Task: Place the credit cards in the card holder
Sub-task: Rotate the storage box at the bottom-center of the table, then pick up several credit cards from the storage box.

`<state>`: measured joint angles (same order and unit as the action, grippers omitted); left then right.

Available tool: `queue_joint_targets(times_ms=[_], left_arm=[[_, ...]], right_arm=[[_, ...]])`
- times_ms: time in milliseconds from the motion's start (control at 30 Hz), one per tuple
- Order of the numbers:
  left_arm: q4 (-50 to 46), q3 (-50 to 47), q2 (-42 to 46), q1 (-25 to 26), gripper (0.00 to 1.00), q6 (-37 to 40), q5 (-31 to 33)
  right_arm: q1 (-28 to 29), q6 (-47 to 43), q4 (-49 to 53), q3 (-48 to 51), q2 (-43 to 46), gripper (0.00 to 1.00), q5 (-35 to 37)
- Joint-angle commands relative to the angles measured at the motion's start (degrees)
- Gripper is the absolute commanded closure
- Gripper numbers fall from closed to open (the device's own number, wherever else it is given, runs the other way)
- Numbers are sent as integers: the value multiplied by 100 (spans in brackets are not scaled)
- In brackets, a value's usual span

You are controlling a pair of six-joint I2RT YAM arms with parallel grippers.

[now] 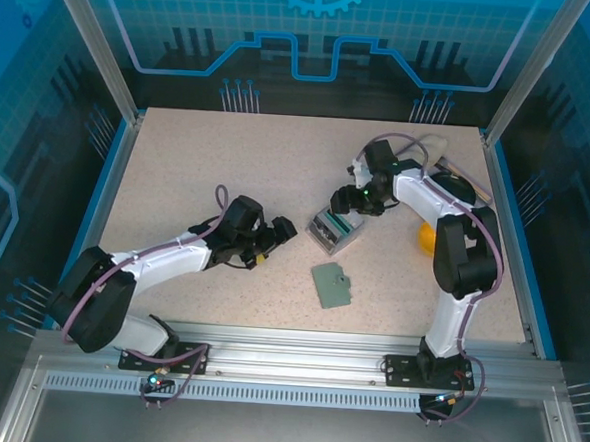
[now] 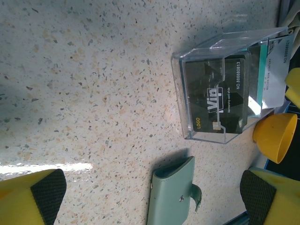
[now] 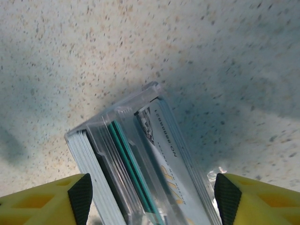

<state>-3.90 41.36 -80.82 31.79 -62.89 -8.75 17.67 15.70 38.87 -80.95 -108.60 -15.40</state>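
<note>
Judging progress: nothing looks done yet; 0 cards can be seen in the card holder (image 1: 331,285), which lies shut and flat on the desk (image 1: 198,165), near the clear box (image 1: 335,229) but apart from it.
Credit cards (image 2: 216,96): all stand on edge inside the clear box, a black 1 facing out, teal and pale ones behind it.
Left to do: as I read it, draw the cards out, open the holder, slot them in.
Right claw (image 1: 344,206): released, its 2 pads (image 3: 80,194) spread either side of the box, clasping nothing.
Left claw (image 1: 279,230): released wide, grasping nothing.
Materials: box hard, see-through, square-cornered; cards thin, stiff, glossy; holder soft-looking, matte grey-green, rounded fold, small snap tab (image 2: 196,197); desk smooth, speckled.
Nearby: a yellow cup (image 2: 276,136) beside the box.
</note>
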Motion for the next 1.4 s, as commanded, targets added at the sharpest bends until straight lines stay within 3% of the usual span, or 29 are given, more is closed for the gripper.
queue_joint_targets(times_ms=[0, 167, 233, 367, 500, 633, 800, 967, 1367], left_arm=[[95, 197, -72, 44, 1, 90, -135], [94, 222, -92, 46, 1, 91, -126], [84, 215, -84, 46, 1, 80, -106], [-67, 168, 49, 41, 1, 69, 91], [-319, 62, 309, 40, 1, 30, 432], [-619, -12, 607, 43, 1, -17, 796], [-768, -101, 853, 45, 1, -9, 917], [-700, -157, 830, 46, 1, -33, 851], [-582, -216, 778, 41, 1, -43, 779]], right_arm=[[-15, 252, -39, 329, 315, 28, -604], [85, 357, -36, 658, 627, 30, -620], [169, 372, 2, 723, 793, 30, -316], [450, 218, 272, 615, 1206, 28, 829], [996, -142, 639, 313, 1263, 27, 2471], [1567, -373, 708, 104, 918, 34, 2457], [2162, -399, 677, -20, 454, 38, 3087], [2379, -434, 608, -124, 77, 46, 3494], [2638, -529, 516, -170, -332, 47, 4346]])
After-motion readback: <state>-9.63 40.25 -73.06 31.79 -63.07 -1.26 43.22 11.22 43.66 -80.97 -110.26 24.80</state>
